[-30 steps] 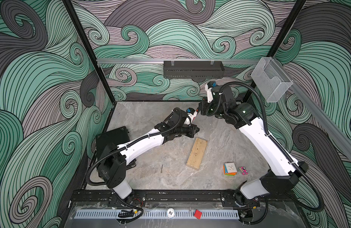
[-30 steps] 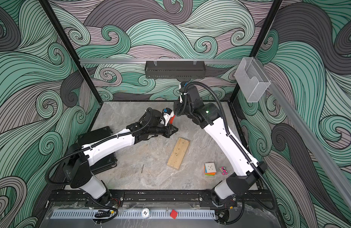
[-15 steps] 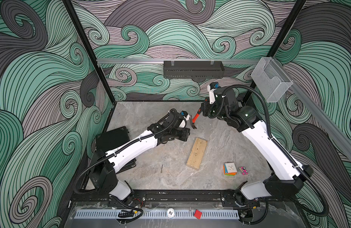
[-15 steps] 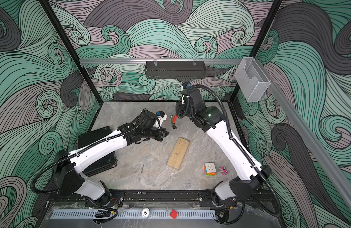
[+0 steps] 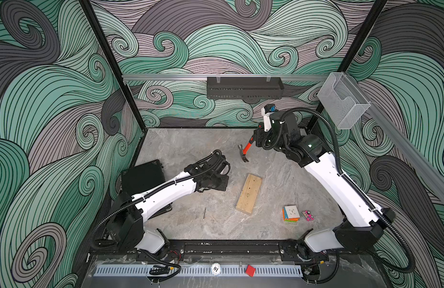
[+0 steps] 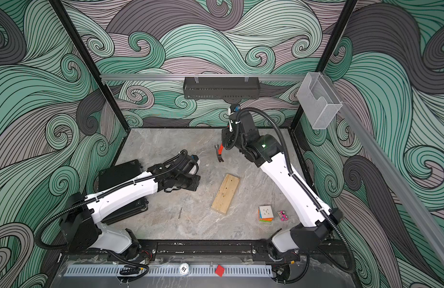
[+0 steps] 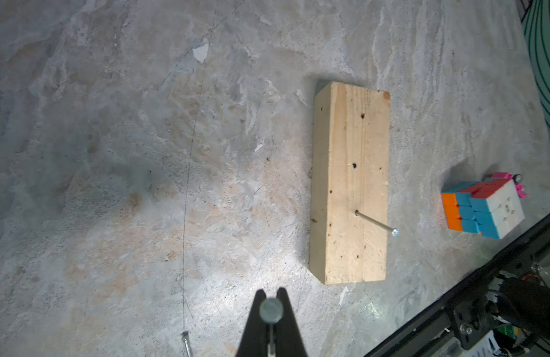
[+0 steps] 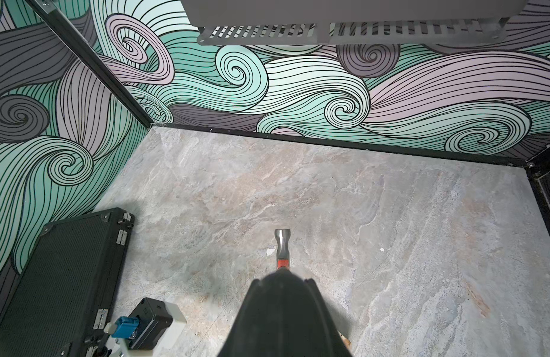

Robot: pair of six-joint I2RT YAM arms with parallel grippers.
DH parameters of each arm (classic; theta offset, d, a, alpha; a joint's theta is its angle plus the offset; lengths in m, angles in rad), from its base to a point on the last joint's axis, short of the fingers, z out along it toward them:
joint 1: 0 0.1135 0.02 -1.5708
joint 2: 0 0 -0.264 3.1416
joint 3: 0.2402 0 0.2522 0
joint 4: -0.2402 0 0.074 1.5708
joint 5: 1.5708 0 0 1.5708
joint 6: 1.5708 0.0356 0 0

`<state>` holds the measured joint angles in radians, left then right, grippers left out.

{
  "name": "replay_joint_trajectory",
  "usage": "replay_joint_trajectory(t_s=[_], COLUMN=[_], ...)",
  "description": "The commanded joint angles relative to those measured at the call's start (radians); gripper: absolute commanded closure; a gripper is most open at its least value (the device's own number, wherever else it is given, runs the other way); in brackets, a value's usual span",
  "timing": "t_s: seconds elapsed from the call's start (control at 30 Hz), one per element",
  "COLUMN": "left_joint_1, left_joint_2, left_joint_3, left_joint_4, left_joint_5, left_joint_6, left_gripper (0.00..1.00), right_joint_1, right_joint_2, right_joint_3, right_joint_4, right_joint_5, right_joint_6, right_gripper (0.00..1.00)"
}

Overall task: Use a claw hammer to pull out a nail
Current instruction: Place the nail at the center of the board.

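The claw hammer (image 5: 244,152) (image 6: 219,152) hangs above the floor at the back, grey head down, orange-red shaft up. My right gripper (image 5: 257,141) (image 8: 283,278) is shut on its black handle; the hammer head (image 8: 282,244) pokes out beyond the fingers. A wood block (image 5: 249,193) (image 7: 349,185) lies mid-floor with one nail (image 7: 375,222) standing in it. My left gripper (image 7: 271,292) (image 5: 224,181) hovers left of the block, shut on a second nail whose round head (image 7: 271,309) shows between the fingertips.
A loose nail (image 5: 205,213) (image 7: 185,341) lies on the floor near the front. A black case (image 5: 143,177) sits at the left wall. A colour cube (image 5: 290,213) and a small pink thing (image 5: 307,215) lie front right. A black shelf (image 5: 244,87) hangs on the back wall.
My left gripper has drawn away from the hammer head, toward the front left, and the hammer now hangs in plain view. The right wrist has shifted slightly right.
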<state>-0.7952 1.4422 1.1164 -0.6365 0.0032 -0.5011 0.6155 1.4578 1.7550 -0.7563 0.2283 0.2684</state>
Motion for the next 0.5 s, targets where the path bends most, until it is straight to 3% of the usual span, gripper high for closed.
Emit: replay_joint_trajectory(t_s=[0.0, 0.47], left_joint_1=[-0.001, -0.001], left_joint_2=[-0.042, -0.039], left_joint_3=[-0.023, -0.163], left_joint_4=[-0.065, -0.069], left_joint_5=[-0.055, -0.050], left_joint_6=[-0.055, -0.176], left_gripper=[1.00, 1.00], right_joint_1=[-0.006, -0.007], right_joint_2=[-0.039, -0.038], right_joint_3=[0.009, 0.002], right_joint_4=[0.107, 0.110], right_joint_5=[0.009, 0.000], right_joint_6=[0.002, 0.003], right_gripper=[0.97, 0.97])
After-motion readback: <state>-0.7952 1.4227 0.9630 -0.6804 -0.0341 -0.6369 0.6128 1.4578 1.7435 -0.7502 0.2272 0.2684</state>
